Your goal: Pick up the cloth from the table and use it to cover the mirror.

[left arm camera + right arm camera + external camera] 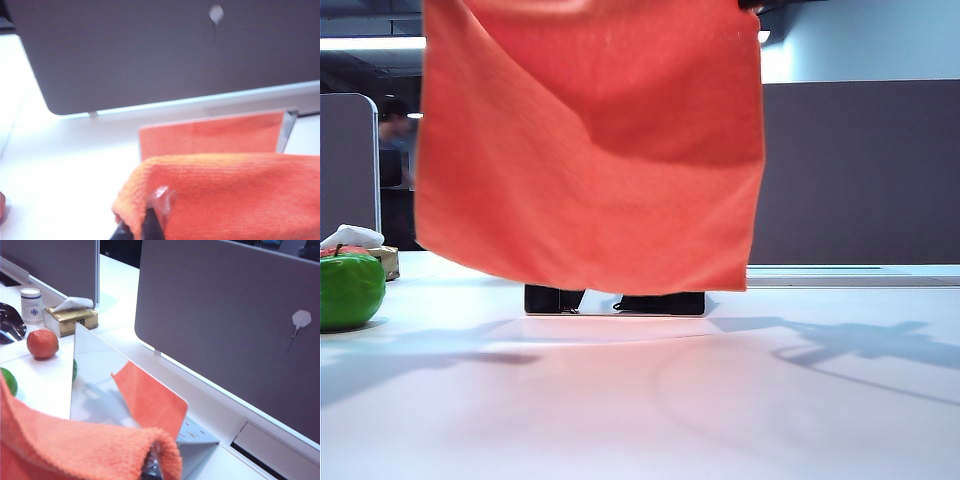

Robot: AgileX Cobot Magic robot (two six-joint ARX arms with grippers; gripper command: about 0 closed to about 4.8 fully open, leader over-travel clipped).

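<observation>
The orange cloth hangs spread out above the table, in front of the mirror; only the mirror's black base shows below the hem. In the left wrist view my left gripper is shut on one top corner of the cloth, and the mirror stands just beyond, reflecting orange. My right gripper is shut on the other corner of the cloth, close over the mirror. Both grippers lie above the exterior view's upper edge.
A green apple sits at the left of the table, with a tissue box, an orange fruit and a white jar nearby. A grey partition wall stands close behind the mirror.
</observation>
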